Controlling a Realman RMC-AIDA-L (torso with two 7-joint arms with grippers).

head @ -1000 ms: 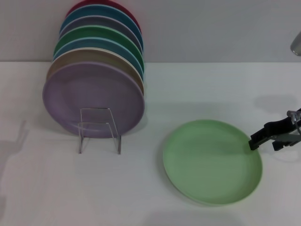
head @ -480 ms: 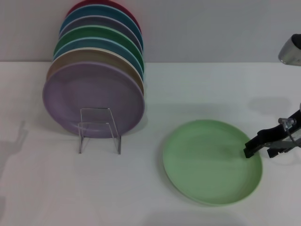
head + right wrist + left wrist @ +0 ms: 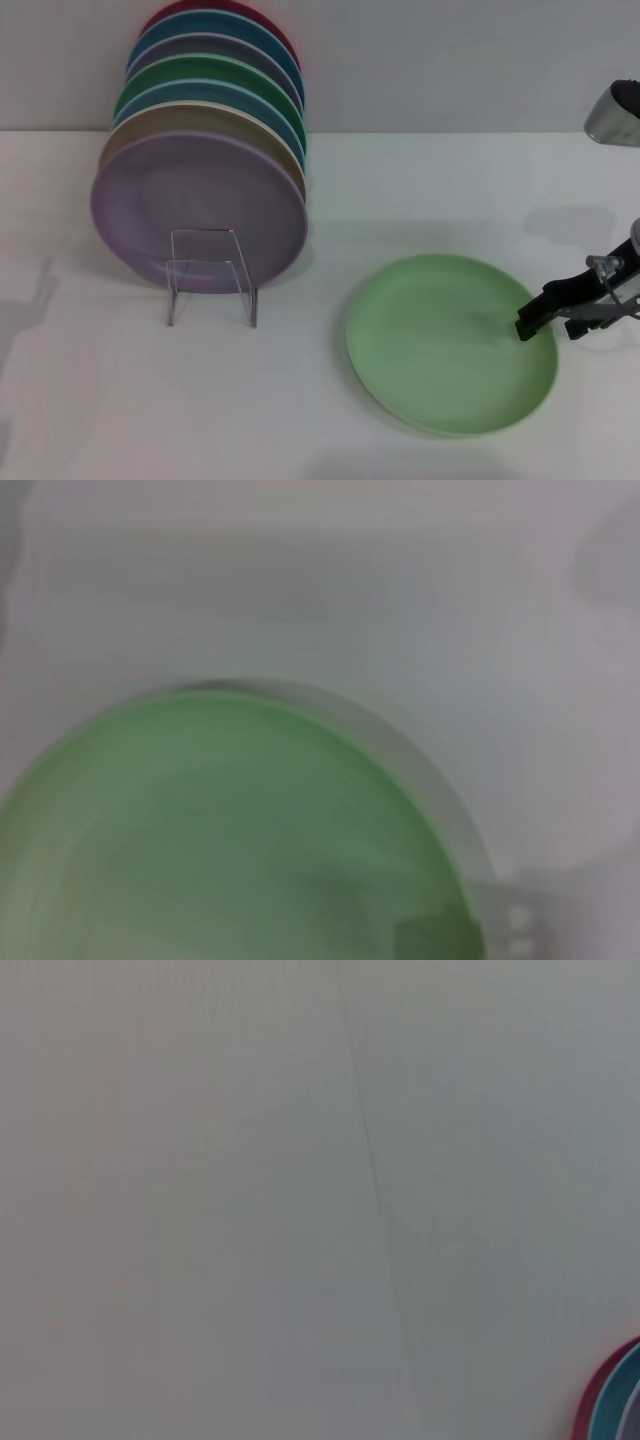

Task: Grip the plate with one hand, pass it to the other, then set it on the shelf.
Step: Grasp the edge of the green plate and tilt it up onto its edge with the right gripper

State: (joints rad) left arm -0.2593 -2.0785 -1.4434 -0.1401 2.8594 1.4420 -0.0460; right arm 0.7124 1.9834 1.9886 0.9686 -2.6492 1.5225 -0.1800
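The right arm's black jointed pincer has short, blunt-tipped fingers, with grey metal brackets and a small silvery fitting behind them. A rounded silver-grey arm segment shows above.

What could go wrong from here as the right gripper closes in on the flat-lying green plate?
The right gripper sits at the plate's right rim, and the plate lies flat on the table; a shallow bite on that low rim may slip or just push the plate sideways. The shelf already holds a full row of plates, with a lavender plate at the front, so the open room for one more looks tight.
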